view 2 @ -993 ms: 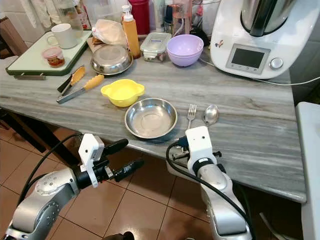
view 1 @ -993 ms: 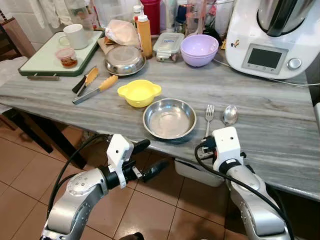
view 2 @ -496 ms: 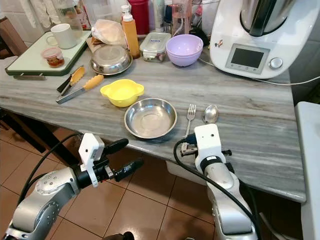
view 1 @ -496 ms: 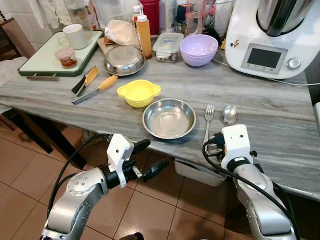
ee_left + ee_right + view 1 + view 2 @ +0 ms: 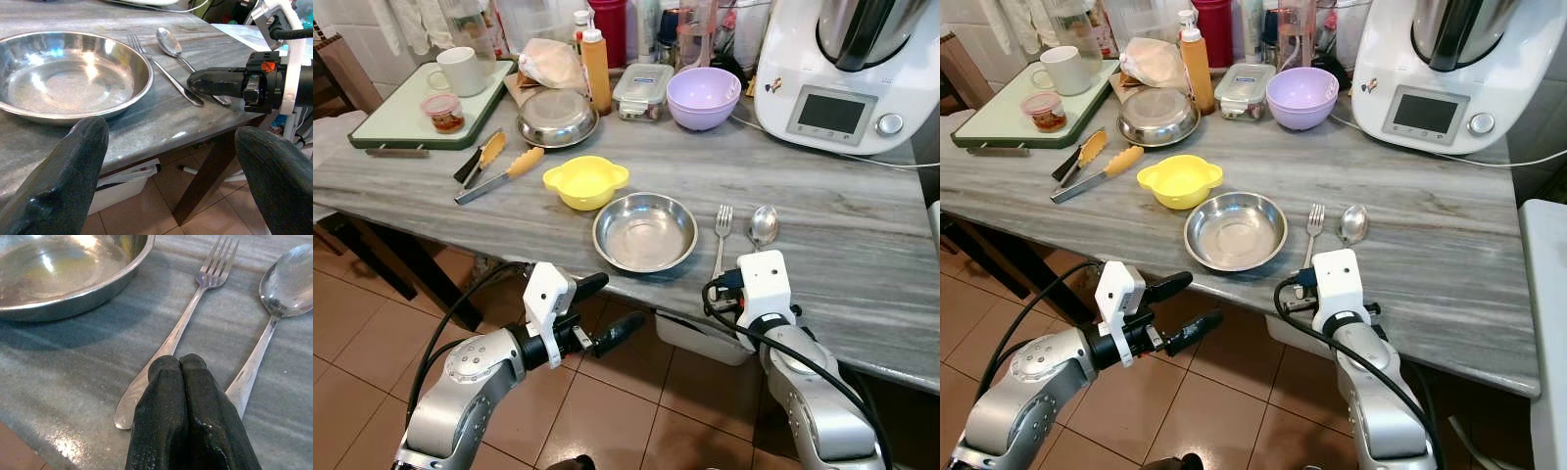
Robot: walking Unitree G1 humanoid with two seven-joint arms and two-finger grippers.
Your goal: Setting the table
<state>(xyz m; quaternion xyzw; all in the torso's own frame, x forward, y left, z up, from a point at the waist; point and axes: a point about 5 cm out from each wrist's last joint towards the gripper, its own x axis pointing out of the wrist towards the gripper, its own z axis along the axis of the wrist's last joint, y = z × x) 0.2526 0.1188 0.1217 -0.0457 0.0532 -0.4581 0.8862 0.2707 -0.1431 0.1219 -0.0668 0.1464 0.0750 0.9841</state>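
A shallow steel dish (image 5: 645,231) lies near the front edge of the grey marble table (image 5: 832,225). Just to its right lie a fork (image 5: 722,230) and a spoon (image 5: 763,224), side by side with their handles toward me. My right gripper (image 5: 181,363) is shut with nothing in it. Its tips sit low over the table, between the fork handle (image 5: 168,345) and the spoon handle (image 5: 254,367). My left gripper (image 5: 607,307) hangs open just in front of the table's front edge, left of the dish, and faces the dish (image 5: 68,81) and the right gripper (image 5: 215,83).
Behind the dish are a yellow bowl (image 5: 585,181), tongs (image 5: 499,174), a second steel bowl (image 5: 557,117), an orange bottle (image 5: 596,69), a lidded container (image 5: 643,90) and a purple bowl (image 5: 703,96). A white kitchen machine (image 5: 847,69) stands back right, a green tray with a mug (image 5: 462,70) back left.
My right wrist swung to the right, then came back left and slightly toward me, staying at the cutlery handles. The fork, spoon, dish and left arm have not moved.
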